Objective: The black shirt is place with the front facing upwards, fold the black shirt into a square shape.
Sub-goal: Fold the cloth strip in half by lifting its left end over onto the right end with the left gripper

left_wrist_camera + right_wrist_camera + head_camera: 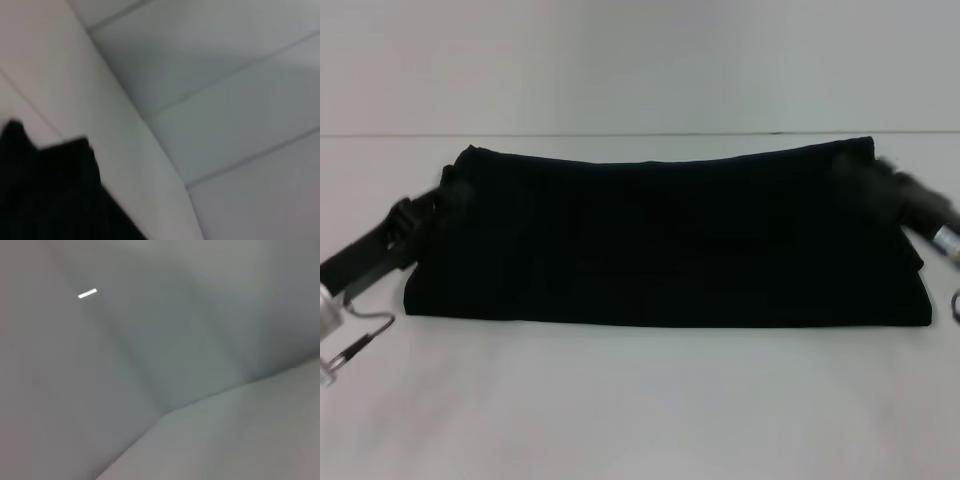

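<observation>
White tabletop fills the head view, meeting a pale wall along a thin line behind. On it lies the black shirt, gathered into a long, wide band across the middle of the table, plain black on the side showing, its near edge fairly straight and its far edge slightly wavy. No lettering shows.

At the shirt's left end, the left gripper reaches in from the lower left and meets the cloth near the far corner. At the right end, the right gripper comes in from the right edge and overlaps the far corner there. Both are dark against dark fabric, and the right one is open, but I cannot tell whether the left is clasped on the cloth or loose.

The left wrist view catches a black fold of shirt against white panels.
</observation>
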